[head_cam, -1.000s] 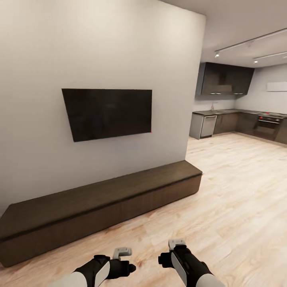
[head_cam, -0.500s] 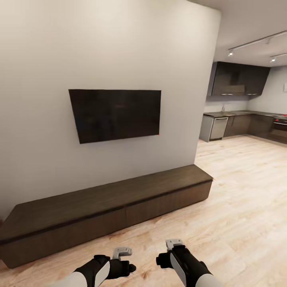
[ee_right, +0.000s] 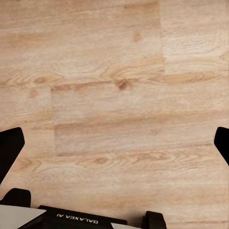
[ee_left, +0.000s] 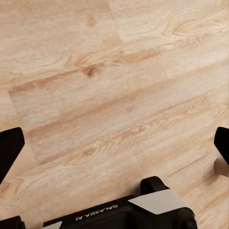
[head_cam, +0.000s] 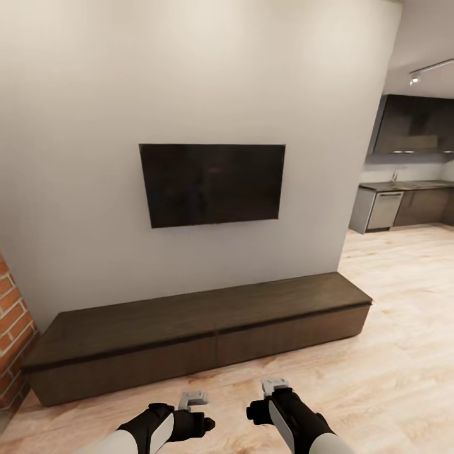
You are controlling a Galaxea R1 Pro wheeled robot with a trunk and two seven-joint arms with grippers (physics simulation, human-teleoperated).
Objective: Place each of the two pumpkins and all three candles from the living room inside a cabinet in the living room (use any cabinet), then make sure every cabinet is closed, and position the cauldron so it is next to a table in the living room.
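A dark television (head_cam: 212, 184) hangs on a pale wall (head_cam: 189, 75). Red brick (head_cam: 11, 328) shows at the left edge, a kitchen (head_cam: 410, 189) far right, light wood floor (head_cam: 391, 353) below.

**Colours of a living room wall and floor**

Dark brown wooden cabinet (head_cam: 202, 337) at centre; black television (head_cam: 212, 184) on a pale grey wall (head_cam: 82, 189). Red brick (head_cam: 11, 328) at left edge. Light oak-grain floor (head_cam: 391, 372). Black-and-white grippers at bottom.

floor (head_cam: 391, 353): light wood planks | on it: long dark cabinet (head_cam: 202, 334); against the wall
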